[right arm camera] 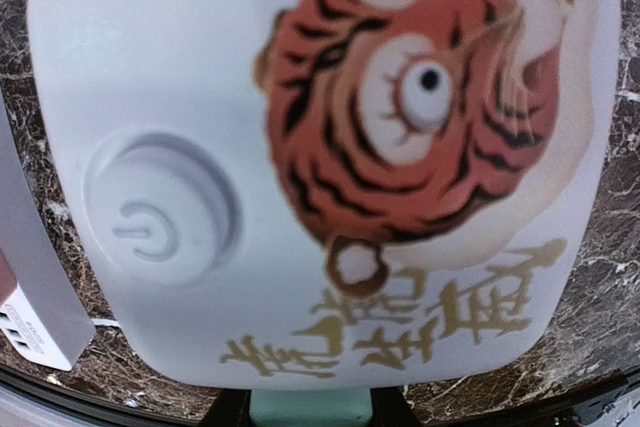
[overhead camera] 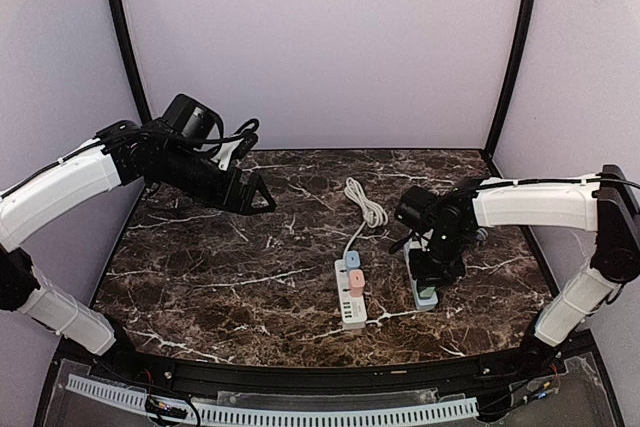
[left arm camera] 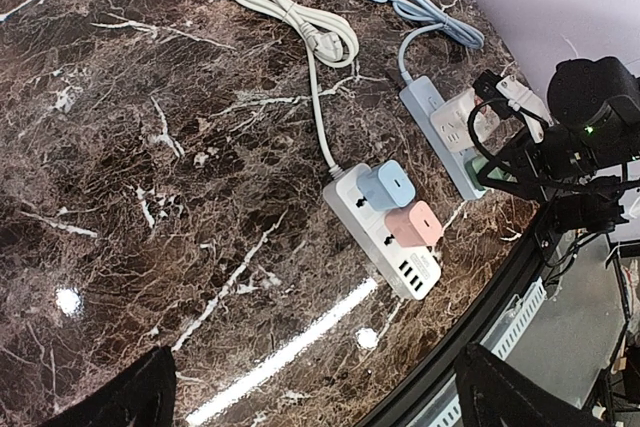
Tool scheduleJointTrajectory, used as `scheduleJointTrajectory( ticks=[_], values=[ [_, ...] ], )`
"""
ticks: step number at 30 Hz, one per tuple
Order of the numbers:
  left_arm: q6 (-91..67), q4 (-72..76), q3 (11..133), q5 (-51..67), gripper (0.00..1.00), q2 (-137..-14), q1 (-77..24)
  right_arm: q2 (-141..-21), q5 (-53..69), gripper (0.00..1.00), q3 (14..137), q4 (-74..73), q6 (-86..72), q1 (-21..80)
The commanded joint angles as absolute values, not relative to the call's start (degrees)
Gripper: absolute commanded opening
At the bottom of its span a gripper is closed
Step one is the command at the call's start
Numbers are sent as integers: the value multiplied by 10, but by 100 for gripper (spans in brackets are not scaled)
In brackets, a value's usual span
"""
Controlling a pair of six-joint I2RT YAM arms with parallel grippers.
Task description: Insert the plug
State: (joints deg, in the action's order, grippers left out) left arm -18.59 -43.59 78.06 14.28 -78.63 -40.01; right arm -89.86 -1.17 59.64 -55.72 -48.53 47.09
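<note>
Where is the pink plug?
In the left wrist view, the pink plug sits in the white power strip near the table's front edge, between the blue plug and a row of small ports.

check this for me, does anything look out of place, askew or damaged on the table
Nothing stands out. The white strip and blue-grey strip lie flat, the blue adapter and pink adapter sit in the white one, and the right gripper holds the green plug at the blue-grey strip. Nothing looks spilled or broken.
</note>
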Motion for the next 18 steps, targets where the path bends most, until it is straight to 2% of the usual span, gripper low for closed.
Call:
scheduleJointTrajectory(
  ticks=[1, 10, 18],
  values=[
    [-180, -459, 779, 137, 99, -768, -398, -931, 5, 0, 601, -561, -493, 485],
    [-181, -460, 779, 135, 99, -767, -398, -956, 4, 0, 613, -561, -493, 499],
    [-180, -462, 780, 134, 99, -768, -398, -950, 9, 0, 563, -530, -492, 500]
  ],
)
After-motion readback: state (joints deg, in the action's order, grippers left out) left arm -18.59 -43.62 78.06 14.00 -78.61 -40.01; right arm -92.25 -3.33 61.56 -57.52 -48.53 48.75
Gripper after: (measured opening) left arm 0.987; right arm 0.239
